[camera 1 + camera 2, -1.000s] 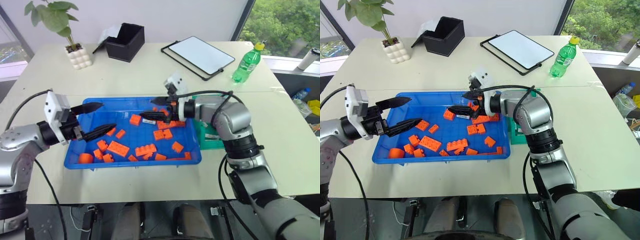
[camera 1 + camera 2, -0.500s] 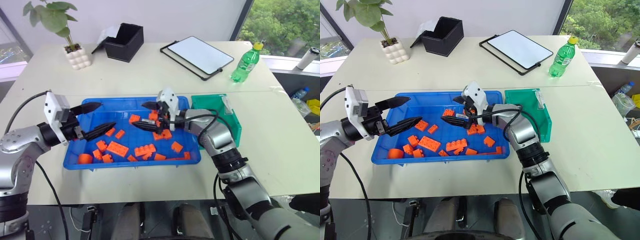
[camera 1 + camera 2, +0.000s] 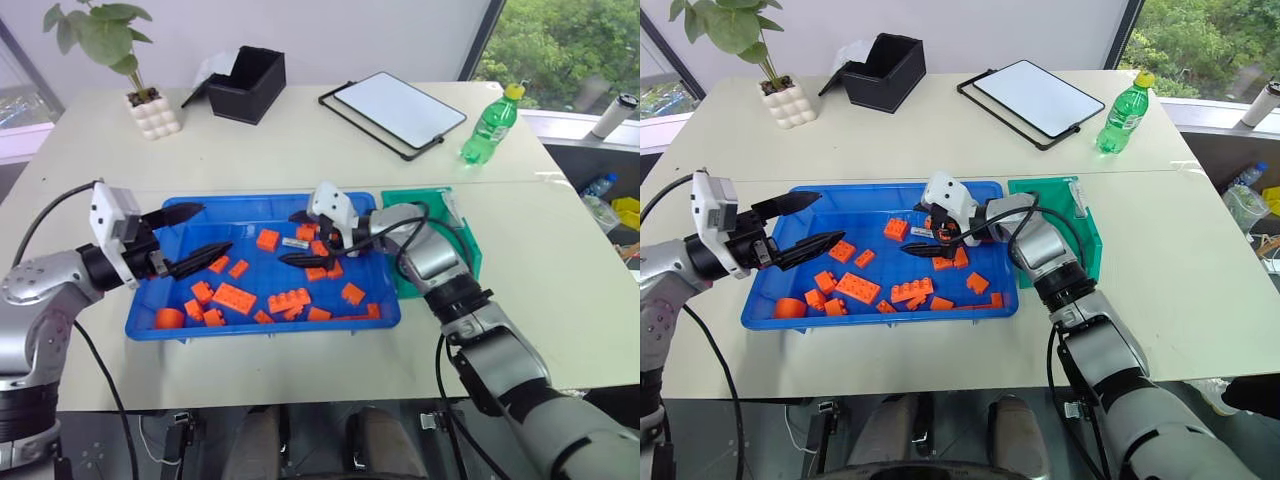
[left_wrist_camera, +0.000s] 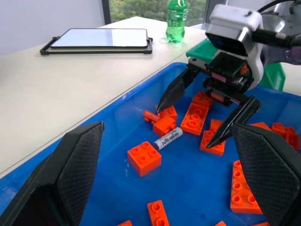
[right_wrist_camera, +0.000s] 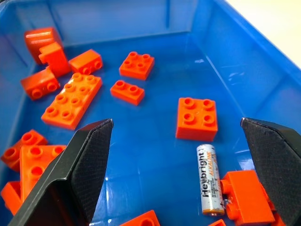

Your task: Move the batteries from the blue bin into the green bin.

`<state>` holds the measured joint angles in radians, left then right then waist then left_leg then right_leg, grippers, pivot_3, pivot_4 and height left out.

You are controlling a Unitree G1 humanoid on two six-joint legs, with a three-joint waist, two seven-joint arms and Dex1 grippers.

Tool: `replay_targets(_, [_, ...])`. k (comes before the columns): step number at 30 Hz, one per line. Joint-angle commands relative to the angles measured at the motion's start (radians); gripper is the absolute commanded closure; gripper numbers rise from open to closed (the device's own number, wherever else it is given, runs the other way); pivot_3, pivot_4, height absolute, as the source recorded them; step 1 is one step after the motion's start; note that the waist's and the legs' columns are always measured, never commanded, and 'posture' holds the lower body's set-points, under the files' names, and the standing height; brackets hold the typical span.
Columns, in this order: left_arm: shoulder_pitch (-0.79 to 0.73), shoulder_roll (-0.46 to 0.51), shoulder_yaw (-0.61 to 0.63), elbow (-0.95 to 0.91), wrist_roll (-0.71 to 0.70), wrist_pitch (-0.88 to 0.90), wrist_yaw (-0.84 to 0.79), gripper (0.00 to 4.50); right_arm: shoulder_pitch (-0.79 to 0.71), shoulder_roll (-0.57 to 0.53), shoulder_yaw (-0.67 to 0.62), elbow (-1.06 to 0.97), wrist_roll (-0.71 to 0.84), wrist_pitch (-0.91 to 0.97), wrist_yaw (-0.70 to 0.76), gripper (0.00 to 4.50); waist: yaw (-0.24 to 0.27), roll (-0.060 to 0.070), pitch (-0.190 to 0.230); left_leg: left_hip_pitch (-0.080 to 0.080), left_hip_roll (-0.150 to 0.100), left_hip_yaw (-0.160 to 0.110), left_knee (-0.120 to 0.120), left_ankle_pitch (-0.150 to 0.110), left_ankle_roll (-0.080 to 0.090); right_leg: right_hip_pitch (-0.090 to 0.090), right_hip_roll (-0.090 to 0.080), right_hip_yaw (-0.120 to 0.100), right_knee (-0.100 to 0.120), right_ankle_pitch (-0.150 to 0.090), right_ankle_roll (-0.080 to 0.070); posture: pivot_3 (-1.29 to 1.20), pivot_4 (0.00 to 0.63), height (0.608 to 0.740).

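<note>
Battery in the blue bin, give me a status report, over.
Both grippers open, empty: left gripper at the bin's left end, right gripper above the battery. Battery flat in the blue bin, touching an orange brick. Green bin partly covered by my right arm.

— What sort of place is this?
— An office or lab room: a pale work table (image 3: 300,140) beside large windows (image 3: 560,40) with green trees outside

— What on the table says so?
— A potted plant (image 3: 120,60) at its far left corner, a black box (image 3: 248,84) just right of the plant, and farther right along the table a framed whiteboard tablet (image 3: 395,110) and a green bottle (image 3: 492,125)
</note>
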<state>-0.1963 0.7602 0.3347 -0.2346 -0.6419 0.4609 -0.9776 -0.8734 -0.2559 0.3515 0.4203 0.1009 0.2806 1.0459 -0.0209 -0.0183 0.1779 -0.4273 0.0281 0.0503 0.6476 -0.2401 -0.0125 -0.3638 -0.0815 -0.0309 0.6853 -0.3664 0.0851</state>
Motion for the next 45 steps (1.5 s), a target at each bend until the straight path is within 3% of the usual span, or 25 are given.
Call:
replay_targets(1, [0.001, 0.000, 0.018, -0.014, -0.001, -0.026, 0.009, 0.00, -0.030, 0.009, 0.018, 0.008, -0.021, -0.024, 0.030, 0.05, 0.000, 0.000, 0.000, 0.000, 0.000, 0.000, 0.000, 0.000, 0.000, 0.000, 0.000, 0.000, 0.000, 0.000, 0.000, 0.00, 0.150, 0.740])
replay_targets(14, [0.004, -0.001, 0.017, -0.018, 0.001, -0.042, 0.031, 0.00, -0.141, 0.090, 0.009, 0.267, -0.098, -0.028, -0.027, 0.05, -0.001, 0.000, 0.000, 0.000, 0.000, 0.000, 0.000, 0.002, -0.003, 0.000, 0.000, 0.000, 0.000, 0.000, 0.000, 0.00, 0.150, 0.740])
replay_targets(27, [0.002, -0.007, 0.017, -0.017, 0.009, -0.062, 0.056, 0.00, -0.140, 0.064, 0.036, 0.260, -0.157, -0.007, 0.027, 0.05, -0.001, 0.000, 0.000, 0.000, 0.000, 0.000, 0.000, 0.002, -0.003, 0.000, 0.000, 0.000, 0.000, 0.000, 0.000, 0.00, 0.150, 0.740])
replay_targets(31, [-0.005, -0.007, 0.013, -0.013, 0.012, -0.066, 0.058, 0.00, -0.133, 0.057, 0.047, 0.254, -0.180, -0.017, 0.029, 1.26, -0.001, 0.000, 0.000, 0.000, 0.000, 0.000, 0.000, 0.002, -0.003, 0.000, 0.000, 0.000, 0.000, 0.000, 0.000, 0.00, 0.150, 0.740])
replay_targets(36, [-0.019, -0.008, 0.011, -0.004, 0.018, -0.075, 0.061, 0.00, -0.129, 0.057, 0.066, 0.232, -0.208, -0.010, 0.027, 3.75, -0.001, 0.000, 0.000, 0.000, 0.000, 0.000, 0.000, 0.002, -0.003, 0.000, 0.000, 0.000, 0.000, 0.000, 0.000, 0.00, 0.150, 0.740])
replay_targets(45, [-0.020, -0.013, 0.013, -0.002, 0.024, -0.084, 0.066, 0.00, -0.123, 0.055, 0.066, 0.203, -0.221, -0.005, 0.026, 3.75, -0.001, 0.000, 0.000, 0.000, 0.000, 0.000, 0.000, 0.002, -0.003, 0.000, 0.000, 0.000, 0.000, 0.000, 0.000, 0.00, 0.150, 0.740])
